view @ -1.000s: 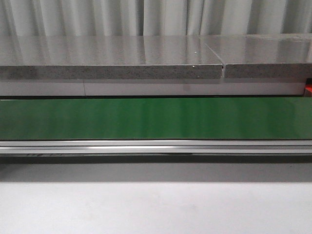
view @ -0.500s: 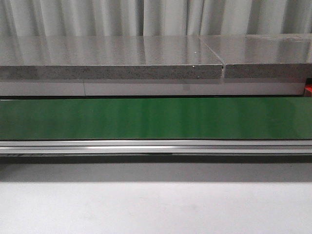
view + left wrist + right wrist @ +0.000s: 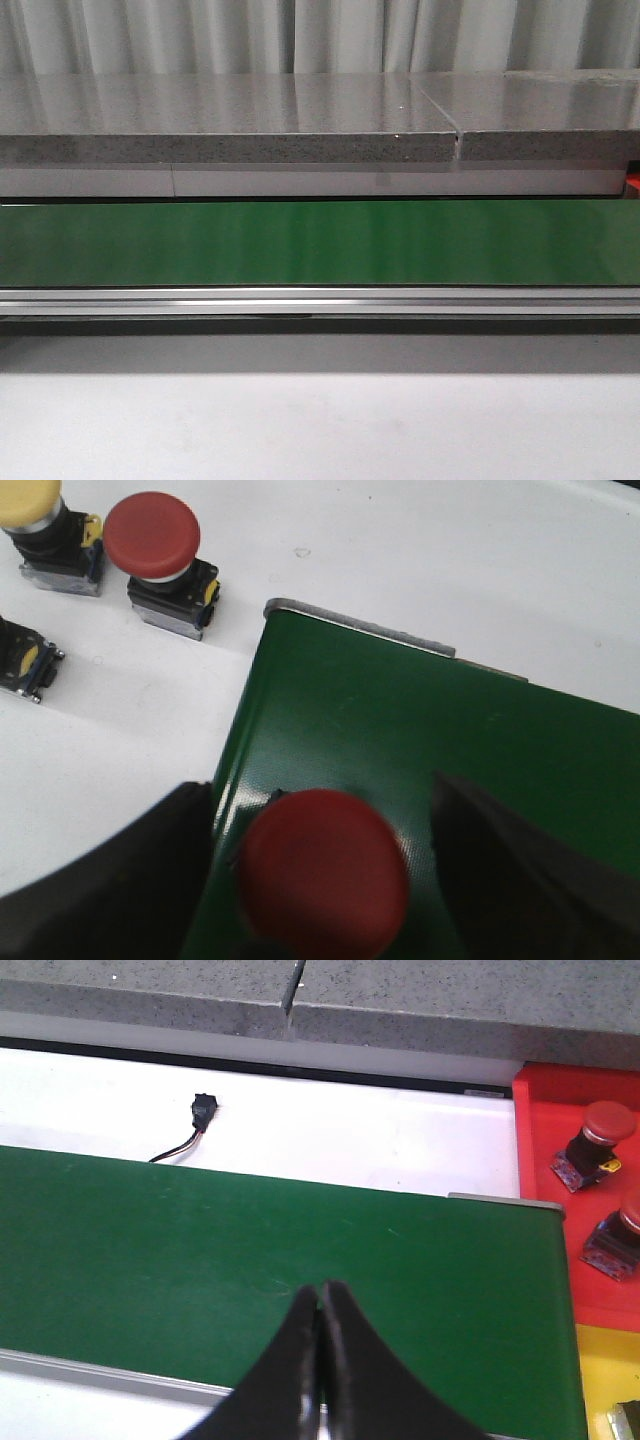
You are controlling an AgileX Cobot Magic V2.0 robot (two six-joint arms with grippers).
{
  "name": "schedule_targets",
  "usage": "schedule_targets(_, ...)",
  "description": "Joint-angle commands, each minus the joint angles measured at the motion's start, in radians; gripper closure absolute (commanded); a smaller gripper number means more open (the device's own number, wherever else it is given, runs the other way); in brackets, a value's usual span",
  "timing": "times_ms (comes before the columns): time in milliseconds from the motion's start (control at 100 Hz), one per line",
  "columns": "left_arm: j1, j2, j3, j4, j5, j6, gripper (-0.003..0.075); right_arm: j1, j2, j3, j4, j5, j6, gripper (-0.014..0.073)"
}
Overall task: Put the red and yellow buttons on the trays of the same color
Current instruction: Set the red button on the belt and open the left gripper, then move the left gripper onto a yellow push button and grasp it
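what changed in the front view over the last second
Nothing visibly changed. The green conveyor belt, the grey stone ledge behind it and the white table in front look the same in all three front pictures, and no arm, button or tray enters that view.

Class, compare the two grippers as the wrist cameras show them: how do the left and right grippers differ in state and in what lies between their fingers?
The left gripper has its fingers spread wide, while the right gripper has its fingertips pressed together. A red button sits between the left gripper's fingers; nothing sits between the right gripper's. White table with loose buttons lies near the left gripper; a red tray lies near the right. Both hang over the green belt.
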Motion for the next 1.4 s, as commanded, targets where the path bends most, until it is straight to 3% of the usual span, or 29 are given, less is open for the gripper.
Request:
schedule_targets(0,-0.015,-0.033,-0.031,-0.016,-0.038,0.008,0.0122,0.002,-0.010,-0.024,0.016,-0.056,-0.013,0.0661)
schedule_targets(420,-0.025,-0.039,-0.176,-0.002,-0.009,0.010,0.0120,0.002,-0.010,-0.024,0.016,-0.056,-0.013,0.0661)
schedule_targets(1020,0.295,0.029,-0.188,0.055,0.008,0.010,0.0120,0.002,-0.010,-0.024,0.016,-0.056,-0.013,0.0661)
schedule_targets(1390,0.313,0.178,-0.195,0.065,-0.050,0.010,0.0120,0.002,-0.010,-0.024,0.016,-0.056,-0.013,0.0661)
